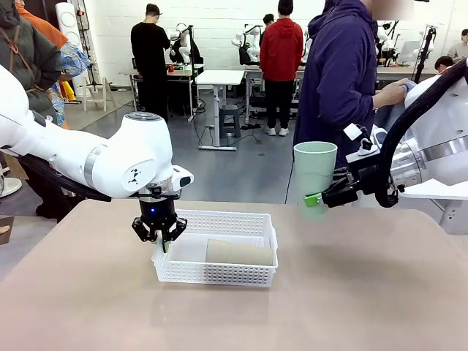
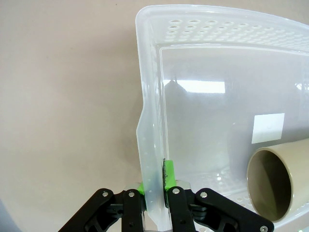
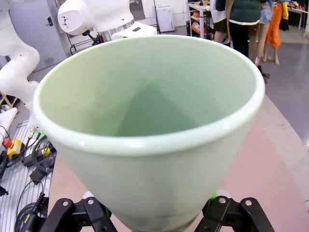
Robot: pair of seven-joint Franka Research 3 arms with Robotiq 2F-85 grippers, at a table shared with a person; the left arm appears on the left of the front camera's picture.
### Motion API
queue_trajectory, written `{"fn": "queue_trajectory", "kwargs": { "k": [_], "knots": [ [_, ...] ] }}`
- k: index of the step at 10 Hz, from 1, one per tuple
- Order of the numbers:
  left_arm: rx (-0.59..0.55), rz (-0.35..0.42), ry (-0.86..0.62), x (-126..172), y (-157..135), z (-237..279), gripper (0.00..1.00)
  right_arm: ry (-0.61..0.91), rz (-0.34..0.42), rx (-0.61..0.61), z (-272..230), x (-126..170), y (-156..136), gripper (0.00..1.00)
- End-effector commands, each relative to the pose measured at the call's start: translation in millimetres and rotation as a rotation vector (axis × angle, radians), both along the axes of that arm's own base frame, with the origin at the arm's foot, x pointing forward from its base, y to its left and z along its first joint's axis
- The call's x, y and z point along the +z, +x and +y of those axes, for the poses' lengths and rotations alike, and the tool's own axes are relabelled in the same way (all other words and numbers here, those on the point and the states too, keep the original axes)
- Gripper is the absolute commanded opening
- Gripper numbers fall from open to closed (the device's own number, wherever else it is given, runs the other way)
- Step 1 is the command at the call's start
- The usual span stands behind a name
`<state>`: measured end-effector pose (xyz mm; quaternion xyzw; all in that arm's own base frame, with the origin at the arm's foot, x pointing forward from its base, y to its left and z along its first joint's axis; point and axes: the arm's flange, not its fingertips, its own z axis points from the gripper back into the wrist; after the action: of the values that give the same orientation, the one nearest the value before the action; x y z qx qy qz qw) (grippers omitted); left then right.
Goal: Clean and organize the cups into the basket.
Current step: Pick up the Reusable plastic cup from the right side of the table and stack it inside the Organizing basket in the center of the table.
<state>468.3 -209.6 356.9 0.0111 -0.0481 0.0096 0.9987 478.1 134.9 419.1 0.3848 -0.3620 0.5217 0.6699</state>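
The white lattice basket (image 1: 219, 275) sits on the table left of centre. My left gripper (image 1: 159, 238) points straight down and is shut on the rim of its left wall; in the left wrist view the wall (image 2: 149, 121) runs between the green pads of that gripper (image 2: 154, 186). One tan-brown cup (image 1: 239, 253) lies on its side inside the basket, its open mouth (image 2: 275, 183) toward the wrist camera. My right gripper (image 1: 319, 196) holds the mint green cup (image 1: 314, 164) upright in the air over the table's far right. Its jaws (image 3: 154, 217) clasp the lower body of that cup (image 3: 149, 121).
A person in a dark purple hoodie stands at the far side, a hand (image 1: 391, 93) holding a grey-blue cloth (image 1: 398, 113) just behind my right arm. The tan table (image 1: 351, 292) has bare room in front of and right of the basket.
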Motion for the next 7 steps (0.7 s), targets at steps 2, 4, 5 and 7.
{"fn": "queue_trajectory", "kwargs": {
  "k": [2,4,5,7],
  "knots": [
    [-0.008,-0.003,0.003,0.9,0.1,-0.5,0.0,0.0,0.0,0.0,0.0,0.0,0.0,0.81],
    [-0.008,-0.003,0.003,0.9,0.1,-0.5,0.0,-0.274,-0.096,-0.004,26.9,9.3,0.5,0.81],
    [-0.008,-0.003,0.003,0.9,0.1,-0.5,0.0,-0.344,-0.096,0.006,44.6,13.9,2.7,0.81],
    [-0.008,-0.003,0.003,0.9,0.1,-0.5,0.0,-0.452,-0.081,0.068,84.3,22.7,10.5,0.81]
  ]
}}
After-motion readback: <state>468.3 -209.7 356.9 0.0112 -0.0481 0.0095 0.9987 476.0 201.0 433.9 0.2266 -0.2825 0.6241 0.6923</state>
